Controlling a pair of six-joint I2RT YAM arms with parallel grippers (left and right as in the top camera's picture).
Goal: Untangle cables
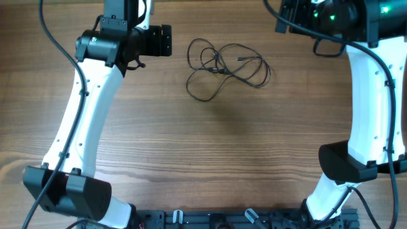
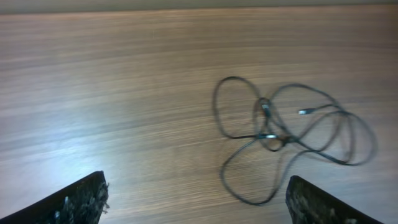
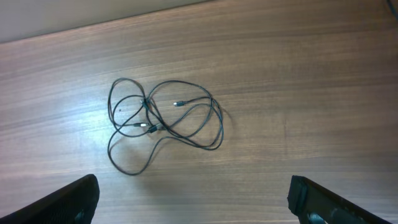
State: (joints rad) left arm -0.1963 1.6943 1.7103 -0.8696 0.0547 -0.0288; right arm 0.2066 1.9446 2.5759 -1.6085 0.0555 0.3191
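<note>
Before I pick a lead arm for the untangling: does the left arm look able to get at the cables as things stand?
Probably yes. The left gripper is open, the cables lie loose just ahead of it, slightly off to one side on the bare table, and nothing stands between them.

The left arm [image 1: 89,108] runs from its base, well behind the left tool [image 1: 164,41], along a white link that slants forward to a black wrist. The wrist bends sideways, so the tool points toward the other arm. In the left wrist view its jaws are spread wide, and the dark fingers [image 2: 74,202] sit at the lower corners with nothing between them. The right arm [image 1: 372,95] stretches forward on the opposite side. The right tool [image 1: 289,16] is partly cut off at the edge of the overhead view. Its wrist view shows the jaws equally wide and holding nothing.
</note>
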